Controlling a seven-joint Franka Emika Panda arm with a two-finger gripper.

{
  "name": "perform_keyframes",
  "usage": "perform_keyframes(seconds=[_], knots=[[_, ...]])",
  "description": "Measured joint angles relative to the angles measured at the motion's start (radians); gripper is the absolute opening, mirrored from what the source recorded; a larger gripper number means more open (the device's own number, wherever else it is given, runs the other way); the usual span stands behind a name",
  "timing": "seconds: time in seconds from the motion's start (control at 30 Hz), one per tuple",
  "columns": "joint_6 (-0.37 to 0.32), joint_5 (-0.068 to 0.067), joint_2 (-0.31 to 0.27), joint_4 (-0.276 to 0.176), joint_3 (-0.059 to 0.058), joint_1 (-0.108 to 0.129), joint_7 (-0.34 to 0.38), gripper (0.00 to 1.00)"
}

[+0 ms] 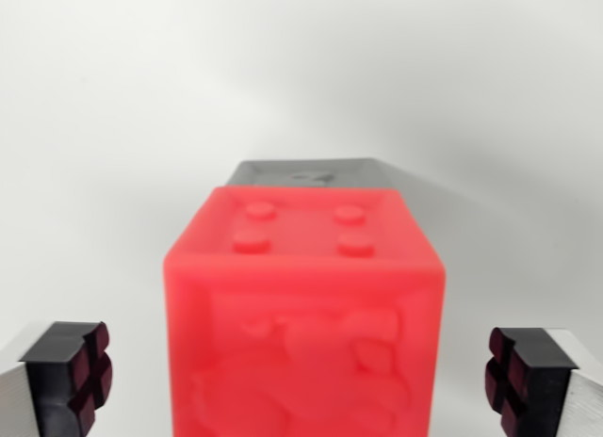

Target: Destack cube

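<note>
A red cube [303, 324] stands upright in the centre — four round studs on its side face, an embossed relief on its top. Just beneath it, a grey cube [316, 171] shows only part of its side.

Red cube [303, 315] is flanked by clear gaps left & right, w/ finger pads [87, 376] held apart from it. Grey cube is underneath it; white surface [113, 126] elsewhere is unobstructed.

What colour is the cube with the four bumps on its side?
The cube is bright red, shown in the wrist view.
</note>
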Motion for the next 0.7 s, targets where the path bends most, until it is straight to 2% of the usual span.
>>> perform_keyframes(seconds=[0.2, 0.37, 0.4, 0.7], knots=[[0.042, -0.014, 0.047, 0.005, -0.009, 0.006, 0.010, 1.00], [0.059, -0.019, 0.067, 0.008, -0.013, 0.009, 0.014, 1.00], [0.061, -0.019, 0.069, 0.008, -0.014, 0.010, 0.014, 0.00], [0.062, -0.019, 0.069, 0.009, -0.014, 0.011, 0.014, 0.00]])
